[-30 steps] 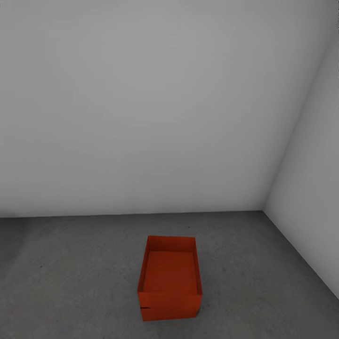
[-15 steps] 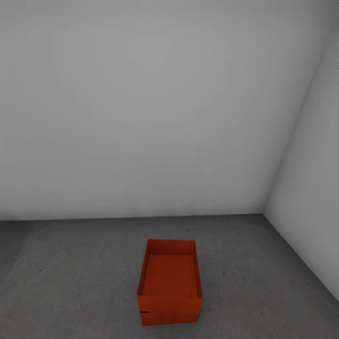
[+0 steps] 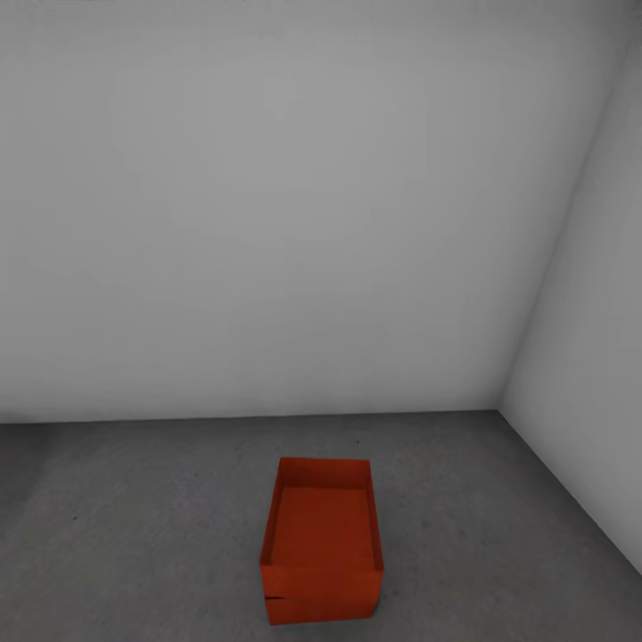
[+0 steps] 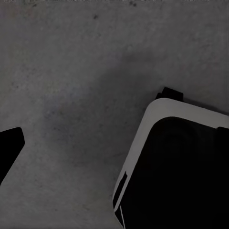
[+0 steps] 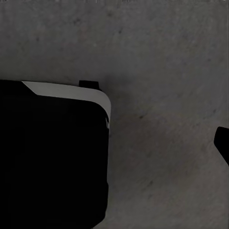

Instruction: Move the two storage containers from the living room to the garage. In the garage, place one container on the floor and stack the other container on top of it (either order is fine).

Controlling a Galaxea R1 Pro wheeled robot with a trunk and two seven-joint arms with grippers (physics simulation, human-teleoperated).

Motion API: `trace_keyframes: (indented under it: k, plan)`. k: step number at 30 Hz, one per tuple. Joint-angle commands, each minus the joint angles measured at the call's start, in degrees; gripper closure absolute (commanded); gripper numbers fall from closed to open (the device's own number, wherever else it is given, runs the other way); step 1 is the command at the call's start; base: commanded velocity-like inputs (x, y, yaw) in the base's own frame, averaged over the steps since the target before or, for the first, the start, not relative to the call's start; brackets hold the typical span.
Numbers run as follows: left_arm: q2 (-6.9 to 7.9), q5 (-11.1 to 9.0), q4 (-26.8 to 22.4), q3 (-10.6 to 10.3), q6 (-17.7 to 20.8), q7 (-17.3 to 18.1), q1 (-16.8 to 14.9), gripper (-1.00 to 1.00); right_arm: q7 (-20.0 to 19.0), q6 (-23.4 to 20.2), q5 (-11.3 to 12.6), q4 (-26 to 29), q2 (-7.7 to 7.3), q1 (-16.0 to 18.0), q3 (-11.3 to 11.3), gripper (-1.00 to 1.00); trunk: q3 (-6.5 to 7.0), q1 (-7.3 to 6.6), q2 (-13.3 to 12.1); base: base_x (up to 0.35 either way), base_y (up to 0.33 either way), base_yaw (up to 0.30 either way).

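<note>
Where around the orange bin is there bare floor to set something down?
Bare concrete floor lies open left of the storage container, behind it up to the back wall, and right of it toward the side wall. Nowhere looks crowded.

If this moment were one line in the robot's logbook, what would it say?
place: garage corner | orange-red container: upright on concrete floor, looks empty | white walls behind | grippers: state unclear

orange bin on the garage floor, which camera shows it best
The head view. There the orange bin sits whole on the grey concrete floor, open top up, inside visible, not far from the corner of the white walls. The left and right wrist views give nothing orange, just concrete and the robot's own dark base.
</note>
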State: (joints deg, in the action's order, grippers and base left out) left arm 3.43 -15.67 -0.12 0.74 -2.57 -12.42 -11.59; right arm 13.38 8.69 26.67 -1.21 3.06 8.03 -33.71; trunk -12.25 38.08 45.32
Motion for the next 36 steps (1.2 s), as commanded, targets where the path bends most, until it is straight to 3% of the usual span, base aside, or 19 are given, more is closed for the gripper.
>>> trace_keyframes:
  k: [1, 36]
  plan:
    - [0.0, -0.24, 0.03, 0.05, -0.22, -0.06, -0.03, -1.0, 0.07, 0.27, 0.62, -0.07, 0.02, 0.06, -0.48, -1.0, -0.07, 0.01, 0.06, 0.0, 0.0, 0.0]
    - [-0.42, 0.08, 0.02, -0.07, -0.16, -0.06, -0.01, -1.0, 0.16, 0.1, 0.38, 0.25, -0.38, 0.06, -0.83, -1.0, -0.05, 0.01, 0.06, 0.0, 0.0, 0.0]
